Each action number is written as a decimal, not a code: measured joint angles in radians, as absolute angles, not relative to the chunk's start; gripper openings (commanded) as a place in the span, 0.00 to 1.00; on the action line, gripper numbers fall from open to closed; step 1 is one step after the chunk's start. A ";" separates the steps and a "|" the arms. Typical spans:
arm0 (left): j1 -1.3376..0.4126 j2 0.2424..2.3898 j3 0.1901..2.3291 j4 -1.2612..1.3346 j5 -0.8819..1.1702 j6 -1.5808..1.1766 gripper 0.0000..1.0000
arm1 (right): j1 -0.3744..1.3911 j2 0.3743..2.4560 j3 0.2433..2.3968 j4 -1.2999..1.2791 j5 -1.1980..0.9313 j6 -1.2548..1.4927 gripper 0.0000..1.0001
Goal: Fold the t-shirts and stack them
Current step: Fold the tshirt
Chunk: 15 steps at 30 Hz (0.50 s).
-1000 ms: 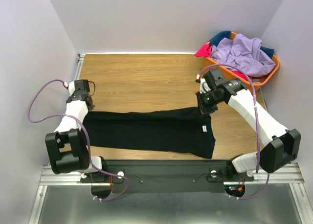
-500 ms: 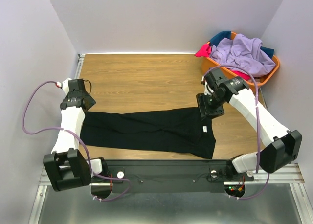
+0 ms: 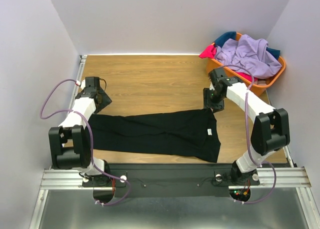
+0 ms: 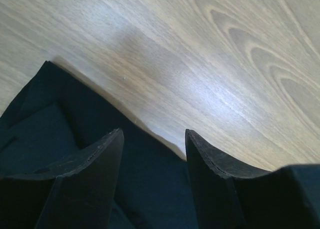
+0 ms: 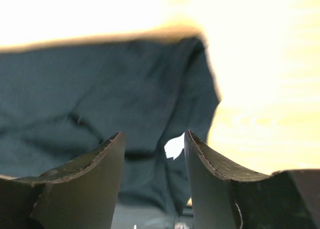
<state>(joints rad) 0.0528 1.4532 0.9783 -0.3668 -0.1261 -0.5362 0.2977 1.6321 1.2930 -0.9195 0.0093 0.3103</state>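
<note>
One black t-shirt (image 3: 160, 134) lies along the near edge of the table (image 3: 150, 79) as a long folded band, so a first fold looks done while the crosswise folds and the stacking remain. The other t-shirts (image 3: 247, 54) sit heaped in the orange basket (image 3: 262, 85) at the far right. Both pincers are spread and empty, the left gripper (image 4: 152, 139) at the shirt's left end and the right gripper (image 5: 152, 139) by its right end; a second ago each was above the table, and both have since opened wider, the right one also coming lower.
</note>
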 measured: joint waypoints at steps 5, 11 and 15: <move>0.053 1.453 0.916 -0.322 -0.116 -0.540 0.64 | 0.228 1.673 1.266 -0.820 0.011 0.306 0.52; 0.053 1.453 0.846 -0.320 -0.104 -0.541 0.64 | 0.200 1.743 1.259 -0.733 -0.027 0.291 0.47; 0.053 1.453 0.833 -0.314 -0.102 -0.542 0.64 | 0.198 1.762 1.259 -0.690 -0.054 0.287 0.37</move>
